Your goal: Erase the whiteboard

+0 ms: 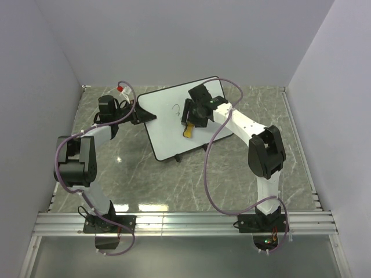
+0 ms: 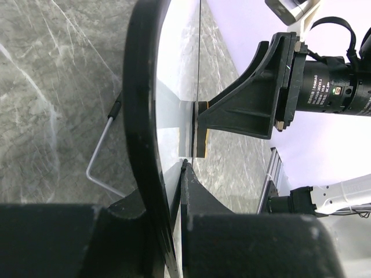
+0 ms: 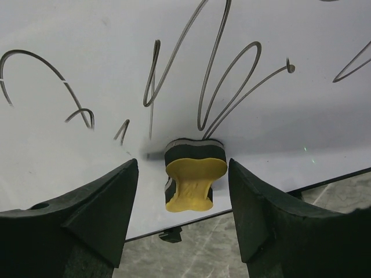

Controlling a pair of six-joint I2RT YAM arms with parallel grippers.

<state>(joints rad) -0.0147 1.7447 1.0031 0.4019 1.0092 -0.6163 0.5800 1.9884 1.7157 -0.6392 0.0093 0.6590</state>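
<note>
The whiteboard (image 1: 168, 130) stands tilted on the marble table, with black scribbles (image 3: 220, 75) on its face. My left gripper (image 1: 141, 114) is shut on the board's left corner; in the left wrist view the black rim (image 2: 142, 116) runs between my jaws (image 2: 165, 185). A yellow eraser (image 1: 188, 131) with a black felt base sits against the board's face near its lower edge. My right gripper (image 1: 192, 120) is open, its fingers on either side of the eraser (image 3: 194, 179) without touching it. The eraser also shows edge-on in the left wrist view (image 2: 200, 130).
A small red-and-white clip sits on my left arm's cable at the back left. The board's wire stand (image 2: 98, 156) and a black foot (image 3: 170, 234) rest on the table. White walls close in on three sides, and an aluminium rail (image 1: 185, 220) runs along the near edge.
</note>
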